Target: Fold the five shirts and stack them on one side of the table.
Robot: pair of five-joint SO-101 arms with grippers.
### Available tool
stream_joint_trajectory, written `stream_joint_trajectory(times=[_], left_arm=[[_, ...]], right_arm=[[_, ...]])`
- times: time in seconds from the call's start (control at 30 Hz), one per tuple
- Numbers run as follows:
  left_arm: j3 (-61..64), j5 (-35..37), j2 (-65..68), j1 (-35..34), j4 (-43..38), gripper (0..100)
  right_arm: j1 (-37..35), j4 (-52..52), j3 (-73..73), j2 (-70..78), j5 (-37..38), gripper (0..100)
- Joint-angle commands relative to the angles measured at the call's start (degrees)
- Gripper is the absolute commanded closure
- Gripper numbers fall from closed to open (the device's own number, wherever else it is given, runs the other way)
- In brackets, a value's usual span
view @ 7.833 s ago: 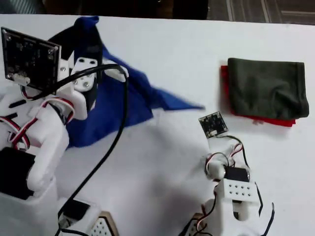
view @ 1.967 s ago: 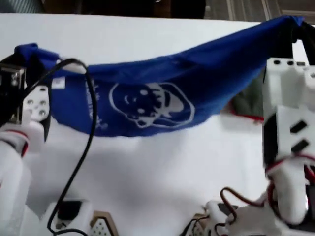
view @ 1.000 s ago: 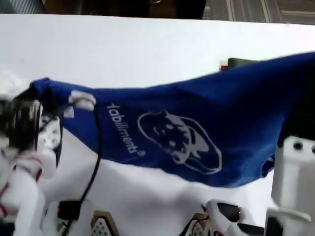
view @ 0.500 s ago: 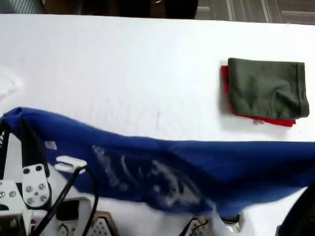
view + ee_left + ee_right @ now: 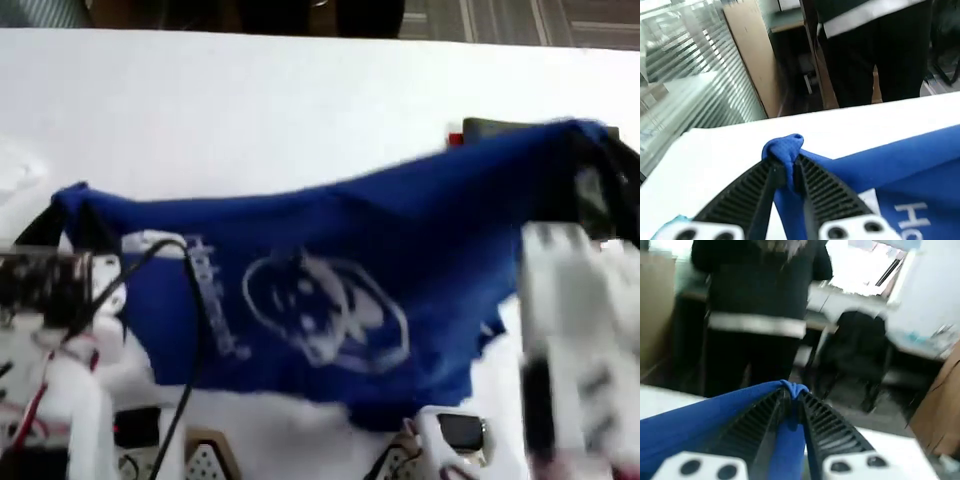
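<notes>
The blue shirt (image 5: pixel 330 300) hangs stretched out in the air between the two arms, above the white tabletop (image 5: pixel 250 110). Its white printed face and lettering are turned up toward the high camera. The cloth sags in the middle, and its lower edge droops down near the arm bases.

The left gripper (image 5: pixel 787 172) has its jaws pressed nearly together on one bunched corner of the shirt. A small nub of blue fabric pokes out just past the ribbed tips. The right gripper (image 5: pixel 792 400) holds the opposite corner the same way, with its jaws pinched tight on the cloth and a little fold sticking up between them. From above, the right-hand corner sits higher and farther back than the left one.

At the far right of the tabletop, just behind the raised shirt, a strip of a folded dark green shirt (image 5: pixel 500 127) shows. A red shirt's edge (image 5: pixel 455 138) peeks out beside it.
</notes>
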Motion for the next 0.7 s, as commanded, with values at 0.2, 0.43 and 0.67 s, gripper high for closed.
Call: stream_joint_trajectory(times=[0.2, 0.43, 0.67], left_arm=[[18.2, 0.4, 1.1, -0.4, -22.9, 97], [15.6, 0.4, 18.5, 0.1, -31.1, 97], [2.2, 0.4, 40.1, 1.7, -31.7, 97]], right_arm=[[-1.9, -22.7, 33.0, 0.7, 0.4, 97.9], [-1.6, -38.6, 46.8, 2.2, 0.5, 97.9], [-1.5, -43.7, 45.9, 14.1, 0.5, 97.9]])
